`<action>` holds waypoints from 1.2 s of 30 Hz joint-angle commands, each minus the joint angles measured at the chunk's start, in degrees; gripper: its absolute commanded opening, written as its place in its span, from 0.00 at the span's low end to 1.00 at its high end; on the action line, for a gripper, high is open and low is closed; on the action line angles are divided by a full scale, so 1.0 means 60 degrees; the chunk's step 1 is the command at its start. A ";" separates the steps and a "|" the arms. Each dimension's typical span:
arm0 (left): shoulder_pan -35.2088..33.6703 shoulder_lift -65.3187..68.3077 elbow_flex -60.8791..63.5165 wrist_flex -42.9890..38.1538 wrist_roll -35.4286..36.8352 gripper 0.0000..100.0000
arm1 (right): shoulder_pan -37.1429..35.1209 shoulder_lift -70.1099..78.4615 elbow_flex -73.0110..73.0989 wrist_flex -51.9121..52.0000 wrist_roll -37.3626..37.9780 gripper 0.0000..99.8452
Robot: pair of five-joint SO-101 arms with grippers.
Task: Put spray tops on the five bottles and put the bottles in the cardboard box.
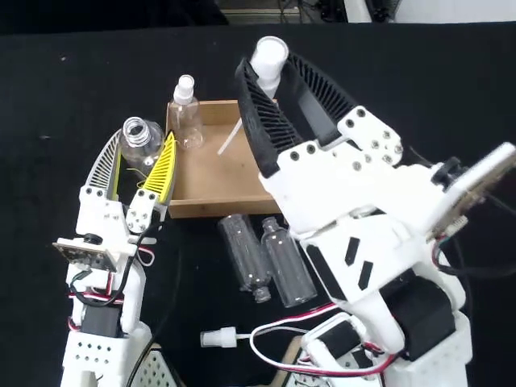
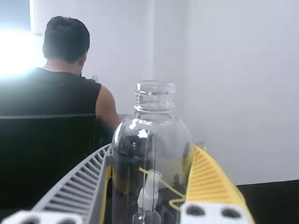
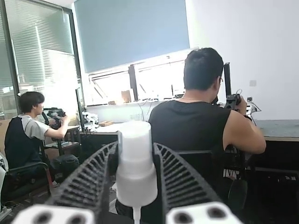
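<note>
My left gripper (image 1: 143,157) is shut on an open clear bottle (image 1: 141,143) held upright just left of the cardboard box (image 1: 211,193); the bottle (image 2: 152,168) stands between the grey and yellow fingers with its threaded neck bare. My right gripper (image 1: 276,76) is shut on a white spray top (image 1: 268,60), raised above the box's far right corner; its cap (image 3: 135,163) sits between the black fingers with the dip tube (image 1: 229,139) hanging down over the box. One capped bottle (image 1: 186,113) stands in the box's far left corner.
Two uncapped clear bottles (image 1: 246,254) (image 1: 288,262) lie side by side on the black table in front of the box. A loose white spray top (image 1: 219,337) lies near the front edge between the arm bases.
</note>
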 commanded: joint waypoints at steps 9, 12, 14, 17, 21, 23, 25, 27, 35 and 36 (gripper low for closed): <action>0.0110 -0.0044 0.0227 0.0498 0.0059 0.03 | -0.0132 0.1429 -0.1810 0.1480 0.0029 0.01; 0.0110 -0.0044 0.0227 0.0190 0.0059 0.03 | -0.0147 0.1751 -0.2469 0.2125 -0.0029 0.01; 0.0110 -0.0044 0.0227 -0.0337 0.0059 0.03 | -0.0147 0.1810 -0.2484 0.2095 -0.0029 0.01; 0.0110 -0.0044 0.0227 -0.0733 0.0059 0.03 | -0.0161 0.1810 -0.2190 0.1700 -0.0044 0.01; 0.0110 -0.0044 0.0227 -0.0557 0.0059 0.03 | -0.0454 0.1810 -0.1399 0.0601 -0.0059 0.01; 0.0110 -0.0044 0.0227 -0.0498 0.0059 0.03 | -0.0850 0.1810 -0.0945 -0.0088 -0.0059 0.01; 0.0110 -0.0044 0.0227 -0.0498 0.0059 0.03 | -0.1128 0.1810 -0.0564 -0.0733 -0.0059 0.01; 0.0110 -0.0044 0.0227 -0.0498 0.0059 0.03 | -0.1363 0.1810 -0.0300 -0.1187 -0.0059 0.01; 0.0081 0.0015 0.0227 -0.0147 0.0059 0.03 | -0.1509 0.1736 -0.0154 -0.1641 -0.0044 0.01; 0.0066 0.0000 0.0227 0.0190 0.0059 0.03 | -0.1524 0.1736 -0.0154 -0.1641 -0.0044 0.01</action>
